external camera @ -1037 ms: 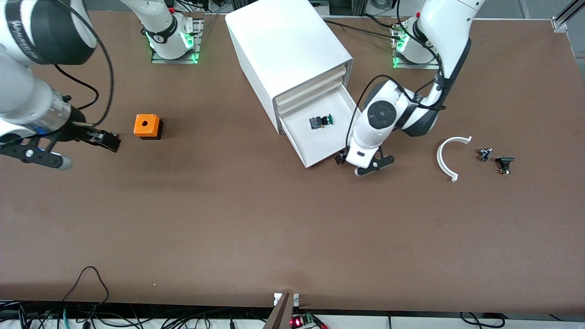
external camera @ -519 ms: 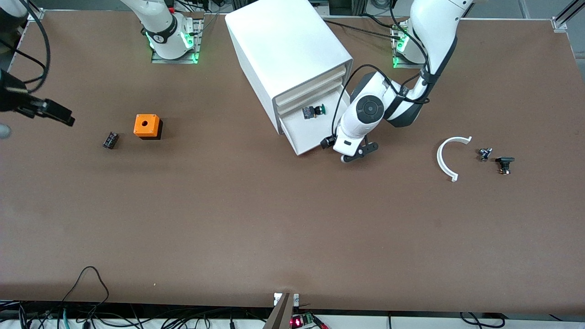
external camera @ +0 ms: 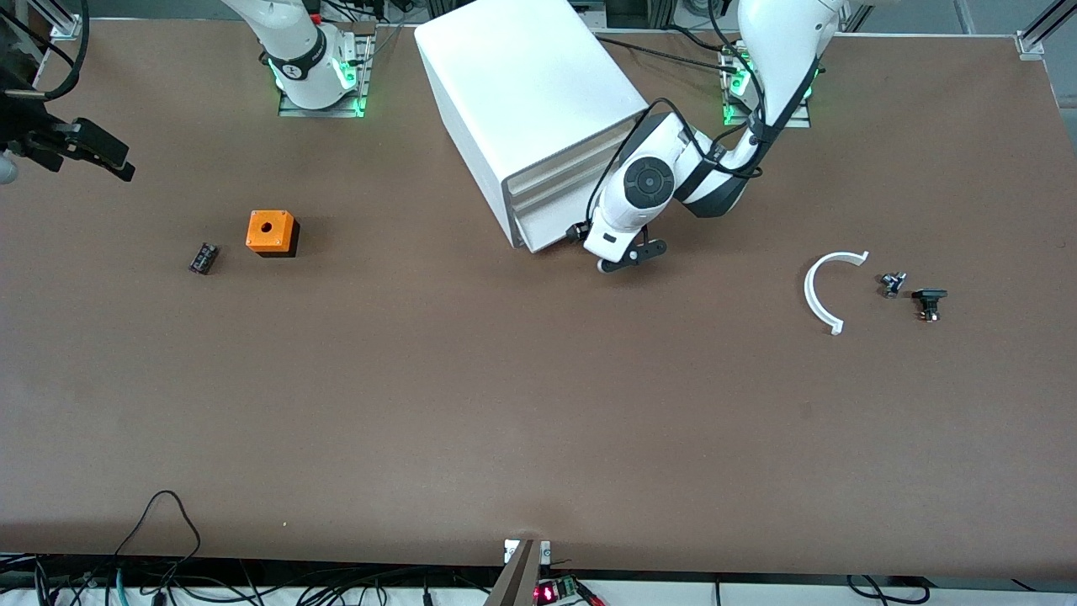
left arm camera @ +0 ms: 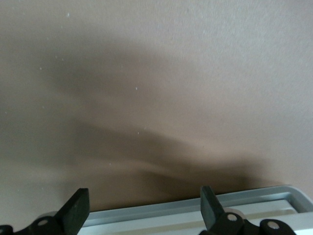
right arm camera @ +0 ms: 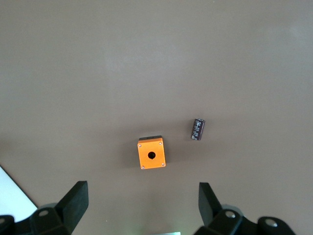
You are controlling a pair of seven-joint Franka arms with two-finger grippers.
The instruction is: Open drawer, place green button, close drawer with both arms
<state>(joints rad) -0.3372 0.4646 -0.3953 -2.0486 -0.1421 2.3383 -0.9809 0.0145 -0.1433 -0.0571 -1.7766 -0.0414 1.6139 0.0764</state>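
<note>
The white cabinet stands at the middle of the table's robot side. Its lowest drawer is still partly open, front standing out from the other drawers. The button is hidden inside. My left gripper is open, low at that drawer's front. In the left wrist view the drawer's pale edge lies between the spread fingers of the left gripper, which hold nothing. My right gripper is open and empty, raised over the right arm's end of the table; its wrist view shows the spread right gripper above the table.
An orange box with a hole and a small black part lie toward the right arm's end; both show in the right wrist view, box and part. A white curved piece and two small dark parts lie toward the left arm's end.
My left gripper has pushed the open drawer, with the button in it, most of the way back into the cabinet. My right gripper let the small black part go on the table and rose away.
</note>
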